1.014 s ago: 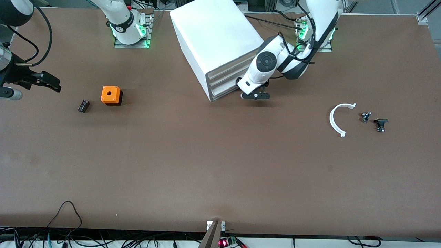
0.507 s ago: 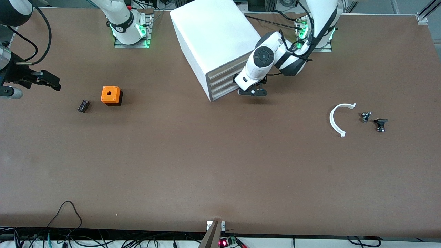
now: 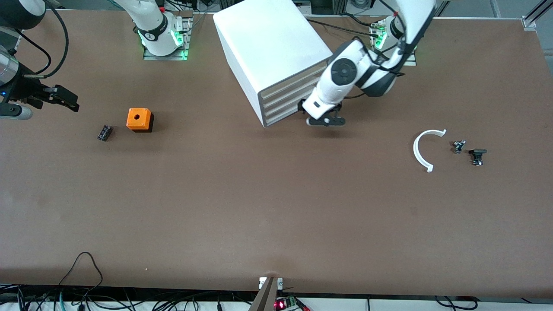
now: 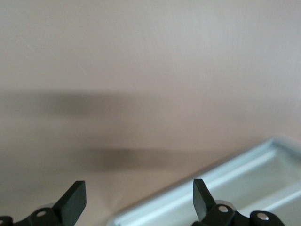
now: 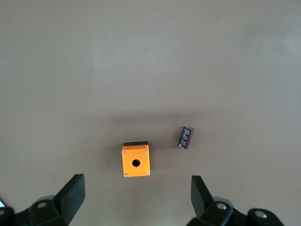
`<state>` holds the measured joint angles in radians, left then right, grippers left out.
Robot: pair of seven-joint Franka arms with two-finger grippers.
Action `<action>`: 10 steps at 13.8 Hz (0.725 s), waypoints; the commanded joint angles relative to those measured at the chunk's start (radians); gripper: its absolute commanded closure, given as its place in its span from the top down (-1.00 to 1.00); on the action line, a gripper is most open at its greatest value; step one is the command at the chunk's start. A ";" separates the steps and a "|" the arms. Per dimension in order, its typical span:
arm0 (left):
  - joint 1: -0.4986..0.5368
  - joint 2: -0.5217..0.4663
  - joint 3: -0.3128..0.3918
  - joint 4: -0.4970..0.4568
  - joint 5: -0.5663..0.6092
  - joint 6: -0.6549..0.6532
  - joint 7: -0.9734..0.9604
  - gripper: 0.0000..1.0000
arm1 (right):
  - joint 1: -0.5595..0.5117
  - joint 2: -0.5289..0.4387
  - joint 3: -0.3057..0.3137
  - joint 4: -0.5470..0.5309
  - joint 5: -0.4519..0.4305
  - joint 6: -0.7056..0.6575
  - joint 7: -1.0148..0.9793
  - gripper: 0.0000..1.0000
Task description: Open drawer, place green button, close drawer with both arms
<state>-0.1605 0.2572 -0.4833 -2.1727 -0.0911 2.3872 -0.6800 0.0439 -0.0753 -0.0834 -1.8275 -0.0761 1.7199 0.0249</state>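
The white cabinet (image 3: 268,43) shows its stacked cream drawer fronts (image 3: 283,101), all flush and shut. My left gripper (image 3: 325,121) is open and empty, low over the table just in front of the lowest drawers at the corner toward the left arm's end. In the left wrist view the left gripper (image 4: 136,205) frames bare table and a white cabinet edge (image 4: 225,188). My right gripper (image 3: 65,98) waits open and empty, high over the right arm's end of the table. No green-capped button shows in any view.
An orange cube with a hole (image 3: 139,119) and a small black cylinder (image 3: 104,132) lie below the right gripper (image 5: 136,195); the right wrist view shows the cube (image 5: 136,160) and cylinder (image 5: 186,137). A white arc (image 3: 422,149) and two small dark parts (image 3: 468,151) lie toward the left arm's end.
My left gripper went in against the drawer fronts, then drew back away from them toward the front camera. The right gripper drifted only slightly.
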 commanded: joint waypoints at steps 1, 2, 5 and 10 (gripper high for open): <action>0.108 -0.117 0.009 0.030 0.005 -0.026 0.000 1.00 | -0.002 -0.029 -0.009 -0.030 0.022 0.018 -0.020 1.00; 0.149 -0.134 0.029 0.050 0.005 -0.031 0.004 1.00 | -0.002 -0.029 -0.009 -0.030 0.022 0.020 -0.022 1.00; 0.174 -0.246 0.095 0.089 0.004 -0.153 0.106 1.00 | -0.002 -0.028 -0.007 -0.029 0.021 0.015 -0.022 1.00; 0.202 -0.315 0.259 0.364 0.004 -0.624 0.487 1.00 | -0.001 -0.029 -0.003 -0.024 0.019 0.009 -0.022 1.00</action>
<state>0.0268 -0.0605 -0.2795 -1.9107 -0.0902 1.8755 -0.3539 0.0446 -0.0774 -0.0867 -1.8300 -0.0760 1.7230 0.0226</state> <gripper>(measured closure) 0.000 0.000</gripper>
